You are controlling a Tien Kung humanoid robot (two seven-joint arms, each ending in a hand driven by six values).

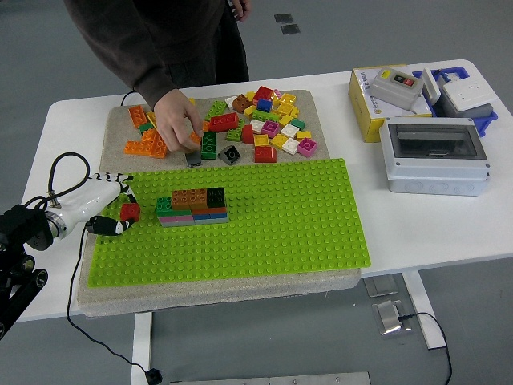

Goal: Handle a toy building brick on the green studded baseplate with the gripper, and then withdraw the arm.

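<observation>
Counter [64, 120]: white, on a grey floor [449, 321], its near edge toward the bottom.
Left and centre: a beige mat [120, 120] lies flat on the counter, covering most of that half.
Far right corner: a yellow box [370, 112] and a blue tray [469, 76] stand side by side.
Right, nearer: a grey enclosure [437, 156] with a clear lid, just in front of the yellow box.

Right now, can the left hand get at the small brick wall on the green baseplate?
Probably yes. The left hand, closed on a red brick, sits just left of the brick wall, with only bare baseplate between them. The person's hand is farther back among the loose bricks.
</observation>
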